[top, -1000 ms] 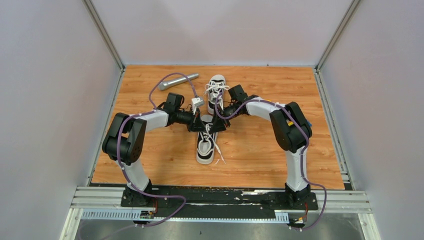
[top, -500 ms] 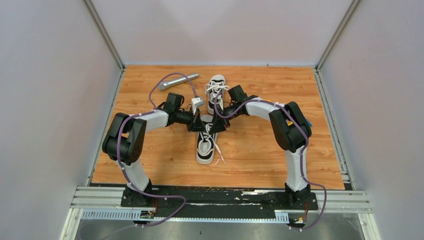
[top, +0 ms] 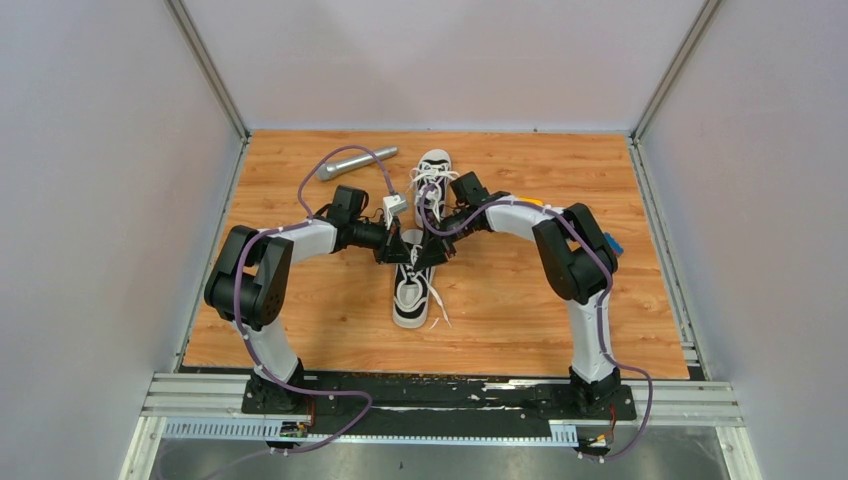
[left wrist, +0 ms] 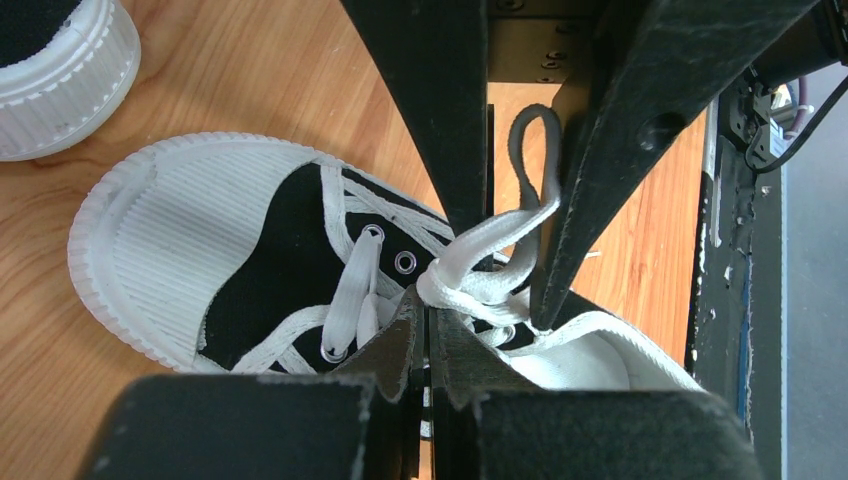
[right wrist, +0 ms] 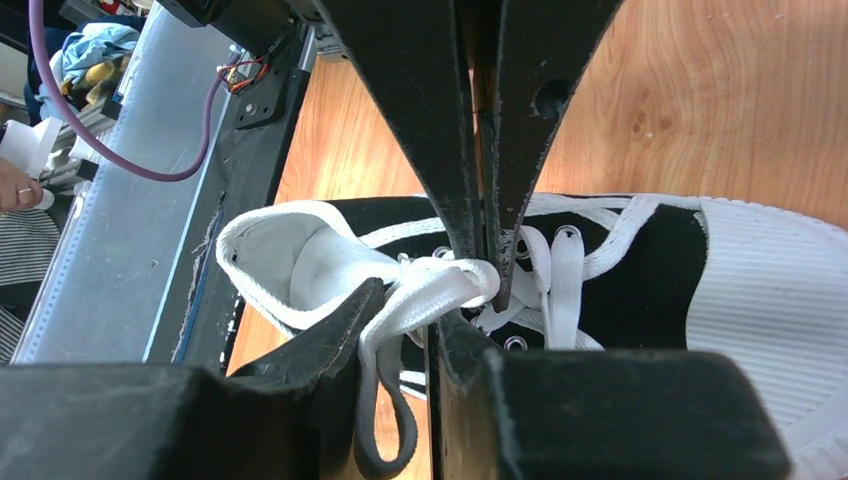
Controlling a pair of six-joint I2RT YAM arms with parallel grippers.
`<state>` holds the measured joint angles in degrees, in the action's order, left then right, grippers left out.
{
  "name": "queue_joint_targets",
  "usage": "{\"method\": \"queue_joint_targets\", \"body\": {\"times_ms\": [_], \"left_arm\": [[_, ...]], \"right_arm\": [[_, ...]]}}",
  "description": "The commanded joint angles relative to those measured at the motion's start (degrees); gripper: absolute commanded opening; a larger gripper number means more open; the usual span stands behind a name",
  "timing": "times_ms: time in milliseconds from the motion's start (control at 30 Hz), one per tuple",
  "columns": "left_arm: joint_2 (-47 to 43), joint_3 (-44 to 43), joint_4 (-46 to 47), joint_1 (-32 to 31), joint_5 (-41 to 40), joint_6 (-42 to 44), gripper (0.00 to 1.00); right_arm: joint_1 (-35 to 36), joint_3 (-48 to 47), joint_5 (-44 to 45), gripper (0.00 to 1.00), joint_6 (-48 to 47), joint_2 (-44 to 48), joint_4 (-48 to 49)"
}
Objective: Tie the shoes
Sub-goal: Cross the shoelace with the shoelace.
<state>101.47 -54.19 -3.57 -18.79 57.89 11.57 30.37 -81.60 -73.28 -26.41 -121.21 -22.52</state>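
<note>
one table (top: 520, 300): wood-grain, both shoes carried on it.
near shoe (top: 411, 295): laid mid-table, heel toward the arm bases, throat under both grippers.
far shoe (top: 433, 165): set just beyond it.
left gripper (left wrist: 422, 318): clenched on lace at the knot (left wrist: 445, 285).
right gripper (right wrist: 405, 315): jaws set narrowly about the lace loop (left wrist: 533, 150); a firm pinch cannot be confirmed.
step: loop to be pinched fully, then drawn level and sideways against the left hold, so the shoe is not lifted.
hidden: knot structure masked by fingers; far shoe's lacing too small to judge.
</note>
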Motion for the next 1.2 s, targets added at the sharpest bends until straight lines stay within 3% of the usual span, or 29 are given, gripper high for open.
{"method": "queue_joint_targets", "body": {"times_ms": [0, 333, 800, 1033, 1167], "left_arm": [[-2.0, -1.9, 1.6, -0.2, -0.8, 0.2, 0.00], [-2.3, -1.9, 1.1, -0.1, -1.0, 0.4, 0.00], [-2.7, -1.7, 1.4, -0.2, -0.6, -0.9, 0.00], [-3.1, -1.0, 4.2, -1.2, -1.5, -3.5, 0.00], [-3.8, 0.2, 6.7, -1.9, -7.0, -6.5, 0.00]], "right_arm": [[0.4, -1.8, -0.1, 0.21, 1.3, -0.6, 0.9], [0.2, -1.2, 5.4, 0.00, 1.7, 0.7, 1.1], [2.4, 11.5, 28.5, 0.00, 14.0, 11.2, 21.3], [6.9, 13.8, 42.4, 0.00, 21.0, 13.7, 23.7], [8.2, 14.9, 46.8, 0.00, 24.4, 16.4, 22.9]]}}
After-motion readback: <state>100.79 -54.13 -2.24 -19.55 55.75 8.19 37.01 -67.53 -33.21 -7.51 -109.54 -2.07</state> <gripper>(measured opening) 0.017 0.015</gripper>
